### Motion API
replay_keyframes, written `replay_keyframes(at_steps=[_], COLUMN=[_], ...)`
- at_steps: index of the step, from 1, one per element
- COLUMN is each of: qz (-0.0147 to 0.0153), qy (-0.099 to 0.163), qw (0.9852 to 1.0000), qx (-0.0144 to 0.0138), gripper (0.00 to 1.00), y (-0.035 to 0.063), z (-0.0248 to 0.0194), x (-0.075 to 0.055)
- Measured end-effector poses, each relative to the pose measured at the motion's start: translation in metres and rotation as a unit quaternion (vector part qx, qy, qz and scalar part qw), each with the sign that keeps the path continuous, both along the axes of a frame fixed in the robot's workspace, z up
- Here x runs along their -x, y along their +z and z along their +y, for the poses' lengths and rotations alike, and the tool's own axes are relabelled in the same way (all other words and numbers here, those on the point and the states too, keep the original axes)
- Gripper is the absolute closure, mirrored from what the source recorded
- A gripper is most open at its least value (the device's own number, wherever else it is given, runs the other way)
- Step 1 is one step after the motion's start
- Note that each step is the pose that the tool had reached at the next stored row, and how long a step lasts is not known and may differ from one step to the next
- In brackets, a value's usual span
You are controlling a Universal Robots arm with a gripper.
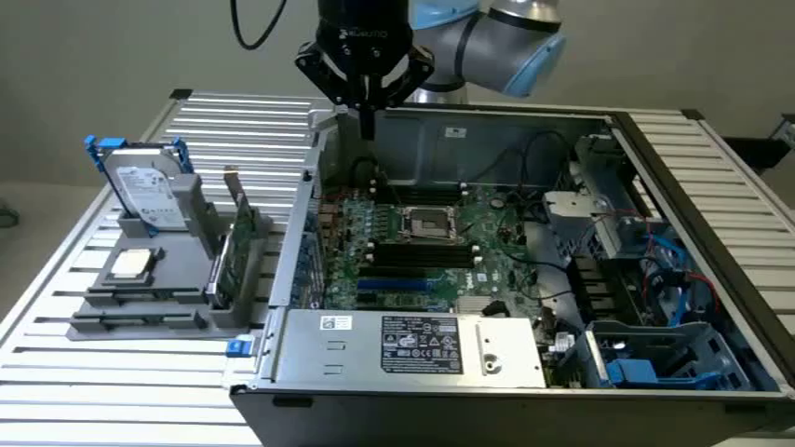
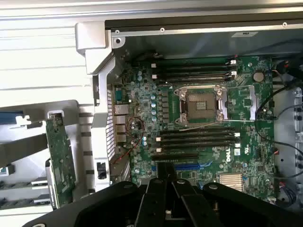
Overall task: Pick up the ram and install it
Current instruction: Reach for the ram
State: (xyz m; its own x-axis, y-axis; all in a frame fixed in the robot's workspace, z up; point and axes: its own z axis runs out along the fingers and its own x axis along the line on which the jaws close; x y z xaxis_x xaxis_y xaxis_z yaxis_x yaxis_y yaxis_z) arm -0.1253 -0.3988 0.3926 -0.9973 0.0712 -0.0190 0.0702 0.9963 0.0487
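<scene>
Your pincer (image 1: 368, 128) hangs shut, empty, above the computer case (image 1: 649, 186). The ram (image 1: 240, 250), seemingly edge-up in the grey rack (image 1: 174, 323), should feel light, stiff, fragile: grip its edges.

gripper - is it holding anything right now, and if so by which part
Nothing is held. The gripper is shut with nothing between its fingers, hovering over a corner of the open computer case.

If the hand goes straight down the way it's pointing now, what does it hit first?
Probably the motherboard on the floor of the open computer case. The shut hand points down into the case with nothing visible in between. Depth is unclear, so the exact landing spot is uncertain.
</scene>
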Motion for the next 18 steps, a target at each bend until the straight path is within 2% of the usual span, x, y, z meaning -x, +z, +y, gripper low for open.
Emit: replay_keyframes(at_steps=[9,18], qz=[0.0001,0.0009], qy=[0.000,0.000], qw=[1.0000,1.0000], qx=[0.0000,0.0000], gripper=[0.89,0.89], y=[0.0001,-0.0002], z=[-0.0001,0.0000], x=[0.003,0.044])
